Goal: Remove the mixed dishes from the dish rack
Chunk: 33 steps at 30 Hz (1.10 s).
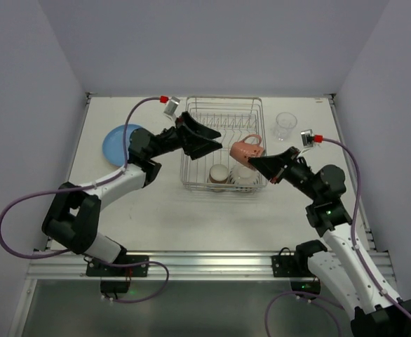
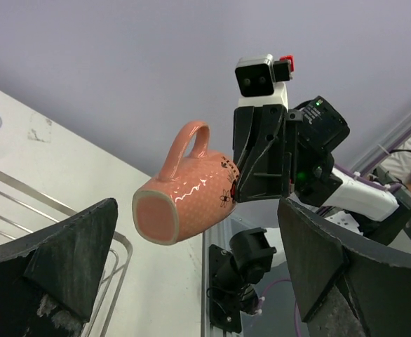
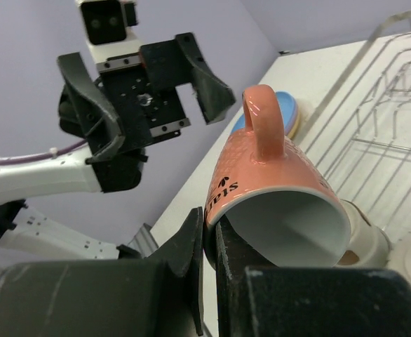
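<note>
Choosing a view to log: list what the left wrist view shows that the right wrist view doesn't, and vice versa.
Only left wrist: the pink mug's base. Only right wrist: the mug's inside, the blue plate, a cup in the dish rack. Both: the mug, the right gripper shut on its rim, the open left gripper, rack wires.

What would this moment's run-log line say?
right gripper: shut on pink mug, above dish rack | left gripper: open, empty, facing mug
</note>
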Each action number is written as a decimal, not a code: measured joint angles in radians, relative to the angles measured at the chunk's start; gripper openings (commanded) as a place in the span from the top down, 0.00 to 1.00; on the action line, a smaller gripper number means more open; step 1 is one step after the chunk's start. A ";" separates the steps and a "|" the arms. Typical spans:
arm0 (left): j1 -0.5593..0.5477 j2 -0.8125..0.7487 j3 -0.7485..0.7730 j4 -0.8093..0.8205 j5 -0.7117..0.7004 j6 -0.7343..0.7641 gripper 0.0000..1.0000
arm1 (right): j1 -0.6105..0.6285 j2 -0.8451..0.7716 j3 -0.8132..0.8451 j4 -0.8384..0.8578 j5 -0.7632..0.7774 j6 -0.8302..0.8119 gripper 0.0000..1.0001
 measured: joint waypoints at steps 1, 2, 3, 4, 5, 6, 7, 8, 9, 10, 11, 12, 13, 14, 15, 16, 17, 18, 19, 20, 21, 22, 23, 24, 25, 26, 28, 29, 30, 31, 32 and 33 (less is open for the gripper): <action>0.006 -0.008 -0.001 -0.016 0.001 0.010 0.00 | 0.000 -0.005 0.010 -0.036 0.016 -0.016 1.00; 0.012 -0.018 -0.002 -0.032 0.001 0.026 0.00 | 0.000 -0.008 0.021 -0.069 0.035 -0.031 1.00; 0.016 -0.031 -0.004 -0.053 0.000 0.042 0.00 | 0.000 -0.011 0.033 -0.100 0.058 -0.047 1.00; 0.018 -0.043 -0.006 -0.076 0.000 0.061 0.00 | 0.000 -0.014 0.047 -0.132 0.078 -0.062 1.00; 0.019 -0.054 -0.006 -0.096 0.000 0.079 0.00 | 0.000 -0.017 0.061 -0.163 0.098 -0.078 1.00; 0.021 -0.067 -0.006 -0.123 -0.002 0.106 0.00 | 0.000 -0.018 0.073 -0.185 0.116 -0.093 1.00; 0.021 -0.079 -0.006 -0.152 -0.003 0.133 0.00 | 0.000 -0.019 0.089 -0.216 0.137 -0.109 1.00; 0.021 -0.091 -0.006 -0.185 -0.005 0.158 0.00 | 0.000 -0.019 0.108 -0.253 0.161 -0.125 1.00; 0.021 -0.103 -0.006 -0.218 -0.009 0.187 0.00 | 0.000 -0.017 0.127 -0.288 0.185 -0.141 1.00; 0.021 -0.113 -0.005 -0.255 -0.015 0.216 0.00 | 0.000 -0.014 0.148 -0.323 0.211 -0.158 1.00; 0.021 -0.122 -0.005 -0.294 -0.023 0.246 0.00 | 0.000 -0.009 0.172 -0.360 0.235 -0.175 1.00; 0.021 -0.129 -0.003 -0.333 -0.032 0.276 0.00 | 0.000 0.003 0.196 -0.395 0.261 -0.193 1.00; 0.021 -0.135 0.000 -0.372 -0.041 0.303 0.00 | 0.000 0.016 0.221 -0.426 0.287 -0.208 1.00; 0.021 -0.140 0.003 -0.410 -0.052 0.329 0.00 | 0.000 0.029 0.245 -0.458 0.312 -0.220 1.00; 0.021 -0.146 0.004 -0.443 -0.064 0.352 0.00 | 0.000 0.046 0.268 -0.487 0.338 -0.230 1.00; 0.021 -0.152 0.005 -0.472 -0.072 0.373 0.00 | 0.000 0.063 0.288 -0.514 0.366 -0.239 1.00; 0.021 -0.157 0.005 -0.495 -0.081 0.390 0.00 | -0.001 0.077 0.301 -0.536 0.389 -0.246 1.00; 0.021 -0.163 0.005 -0.516 -0.089 0.404 0.00 | -0.001 0.090 0.309 -0.555 0.410 -0.253 1.00; 0.021 -0.168 0.005 -0.531 -0.094 0.414 0.00 | -0.001 0.100 0.313 -0.574 0.431 -0.257 1.00; 0.021 -0.175 0.005 -0.550 -0.100 0.428 0.00 | -0.002 0.108 0.314 -0.594 0.453 -0.260 1.00; 0.021 -0.183 0.005 -0.568 -0.108 0.443 0.00 | -0.002 0.114 0.314 -0.610 0.471 -0.261 1.00; 0.021 -0.191 0.005 -0.584 -0.117 0.456 0.00 | -0.003 0.119 0.314 -0.629 0.491 -0.264 1.00; 0.021 -0.199 0.005 -0.602 -0.124 0.473 0.00 | -0.005 0.121 0.314 -0.647 0.510 -0.266 1.00; 0.021 -0.206 0.005 -0.619 -0.134 0.487 0.00 | -0.009 0.122 0.314 -0.664 0.529 -0.268 1.00; 0.021 -0.213 0.005 -0.637 -0.144 0.503 0.00 | -0.013 0.122 0.314 -0.672 0.544 -0.269 1.00; 0.021 -0.220 0.005 -0.656 -0.154 0.519 0.00 | -0.021 0.122 0.314 -0.679 0.557 -0.272 1.00; 0.021 -0.230 0.005 -0.688 -0.180 0.551 0.00 | -0.038 0.122 0.314 -0.688 0.580 -0.277 1.00; 0.021 -0.236 0.005 -0.709 -0.200 0.569 0.00 | -0.049 0.123 0.314 -0.692 0.588 -0.279 1.00; 0.021 -0.240 0.005 -0.728 -0.227 0.583 0.00 | -0.059 0.125 0.314 -0.694 0.598 -0.280 1.00; 0.021 -0.245 0.005 -0.748 -0.262 0.591 0.00 | -0.069 0.129 0.314 -0.695 0.601 -0.281 1.00; 0.021 -0.249 0.005 -0.768 -0.294 0.594 0.00 | -0.078 0.135 0.314 -0.695 0.605 -0.281 1.00; 0.022 -0.252 0.005 -0.784 -0.332 0.599 0.00 | -0.089 0.142 0.314 -0.695 0.606 -0.280 1.00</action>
